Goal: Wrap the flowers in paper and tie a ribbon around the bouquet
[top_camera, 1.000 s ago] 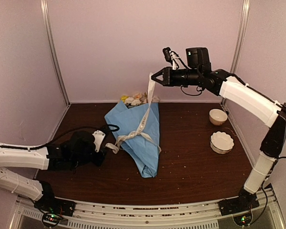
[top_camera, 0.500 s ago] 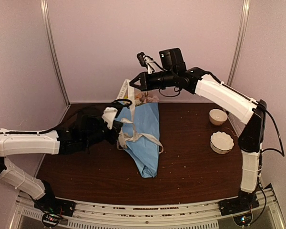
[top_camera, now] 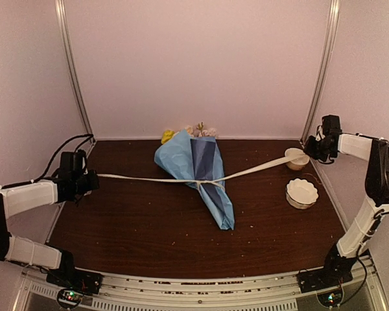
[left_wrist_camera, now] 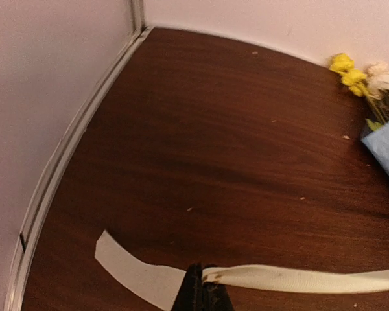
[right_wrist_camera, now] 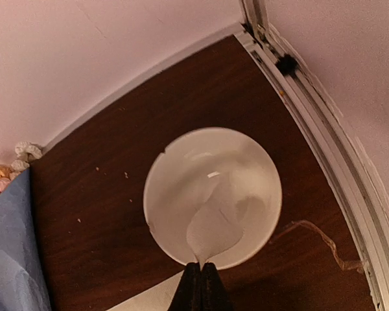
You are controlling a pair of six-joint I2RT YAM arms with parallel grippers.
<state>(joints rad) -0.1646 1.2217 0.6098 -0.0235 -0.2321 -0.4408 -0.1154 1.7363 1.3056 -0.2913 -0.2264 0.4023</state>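
Note:
The bouquet lies mid-table: a cone of light and dark blue paper [top_camera: 201,175] with yellow, pink and white flowers [top_camera: 185,133] showing at its far end. The cream ribbon [top_camera: 142,177] is knotted round the cone's narrow part and stretches in a straight line to both sides. My left gripper [top_camera: 92,179] at the far left is shut on one ribbon end [left_wrist_camera: 298,278], with a short tail [left_wrist_camera: 129,267] past its tips [left_wrist_camera: 204,285]. Far right, my right gripper [top_camera: 309,153] is shut on the other end; its tips [right_wrist_camera: 200,269] pinch the ribbon tail [right_wrist_camera: 214,227] above a bowl.
A round white bowl [top_camera: 296,158] sits right under the right gripper, near the back right corner. A scalloped white bowl [top_camera: 301,193] stands just in front of it. The booth's walls and metal rails [right_wrist_camera: 324,142] are close to both grippers. A loose thread [right_wrist_camera: 318,236] lies by the right rail.
Both arms have swung outward to opposite sides, drawing the ribbon tight. The loose loop has closed into a knot round the cone, which shifted slightly right.

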